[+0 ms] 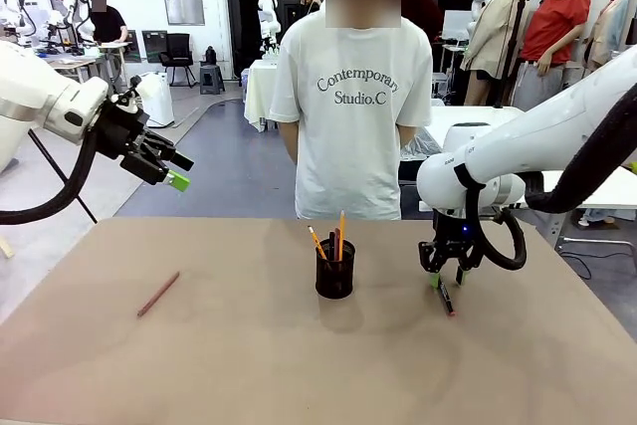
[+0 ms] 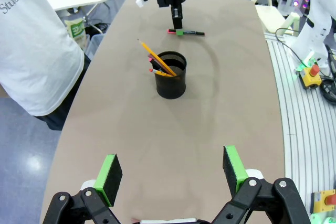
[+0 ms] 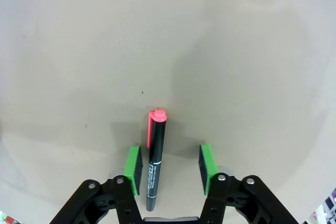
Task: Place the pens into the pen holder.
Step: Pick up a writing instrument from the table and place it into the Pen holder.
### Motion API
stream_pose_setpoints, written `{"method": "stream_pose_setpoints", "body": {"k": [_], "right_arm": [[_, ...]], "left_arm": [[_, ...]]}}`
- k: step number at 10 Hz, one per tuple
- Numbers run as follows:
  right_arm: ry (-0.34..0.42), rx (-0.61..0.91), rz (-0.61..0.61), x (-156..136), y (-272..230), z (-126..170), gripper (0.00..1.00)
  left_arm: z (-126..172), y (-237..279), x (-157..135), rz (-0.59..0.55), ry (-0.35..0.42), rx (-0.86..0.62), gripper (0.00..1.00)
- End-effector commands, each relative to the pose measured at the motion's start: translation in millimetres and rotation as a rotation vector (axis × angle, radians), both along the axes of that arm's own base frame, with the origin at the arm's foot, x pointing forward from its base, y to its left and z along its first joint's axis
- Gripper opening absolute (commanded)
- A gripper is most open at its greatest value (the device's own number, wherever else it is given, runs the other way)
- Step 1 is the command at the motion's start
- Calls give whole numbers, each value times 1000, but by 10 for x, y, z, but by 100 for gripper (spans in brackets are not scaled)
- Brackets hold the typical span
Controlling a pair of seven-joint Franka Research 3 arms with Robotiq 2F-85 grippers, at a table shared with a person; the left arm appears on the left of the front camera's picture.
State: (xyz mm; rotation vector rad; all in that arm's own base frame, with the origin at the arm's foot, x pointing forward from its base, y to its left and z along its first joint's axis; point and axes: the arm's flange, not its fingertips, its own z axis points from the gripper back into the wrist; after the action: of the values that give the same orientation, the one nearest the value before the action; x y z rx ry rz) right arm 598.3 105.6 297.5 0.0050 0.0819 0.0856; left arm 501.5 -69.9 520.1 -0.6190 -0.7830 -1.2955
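A black mesh pen holder stands mid-table with a yellow-orange pencil leaning in it. Right of it a black marker with one red end lies flat on the table. My right gripper is down at the table with its jaws straddling the marker. The marker lies against one green pad, and a gap shows to the other pad. A reddish-brown pencil lies at the left. My left gripper hangs open and empty, high above the table's left side.
A person in a white T-shirt stands at the far edge behind the holder, hands behind the back. The tan table is bare around the pens. In the left wrist view, a white-railed strip with a red button box runs along one table edge.
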Motion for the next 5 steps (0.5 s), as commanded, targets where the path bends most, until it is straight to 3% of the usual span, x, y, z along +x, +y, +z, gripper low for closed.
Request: {"method": "stream_pose_setpoints", "body": {"k": [1,5], "right_arm": [[9,-27,-8,37,45,7,0],[2,-27,-5,40,56,2,0]], "left_arm": [[5,9,-10,-7,1,11,100],[5,9,-10,-7,1,11,100]]}}
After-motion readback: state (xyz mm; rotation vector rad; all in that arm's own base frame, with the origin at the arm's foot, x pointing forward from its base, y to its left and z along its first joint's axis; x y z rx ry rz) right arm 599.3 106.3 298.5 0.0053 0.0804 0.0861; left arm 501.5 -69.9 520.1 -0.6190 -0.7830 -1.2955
